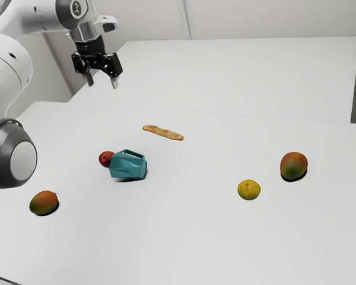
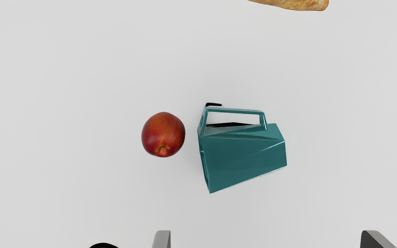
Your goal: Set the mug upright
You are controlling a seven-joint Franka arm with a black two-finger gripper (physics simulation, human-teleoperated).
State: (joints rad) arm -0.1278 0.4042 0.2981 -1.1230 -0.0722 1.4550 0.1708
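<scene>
Exterior view: your teal, faceted, glossy mug (image 1: 128, 168) lies on its side on the smooth white counter (image 1: 184, 243), so it isn't upright. One of its flat facets probably keeps it from rolling. Its handle is raised clear of the counter, which should leave you a graspable loop. The wider, open end faces the round red nectarine (image 2: 163, 134) just beside it; a grasp or swing on that side could nudge the fruit. The long golden baguette (image 1: 163, 133) lies farther off. Your black two-finger end effector (image 1: 102, 82) hangs high above the counter, fingers spread wide and holding nothing, leaving room, I'd judge, to straddle the mug or its handle.
</scene>
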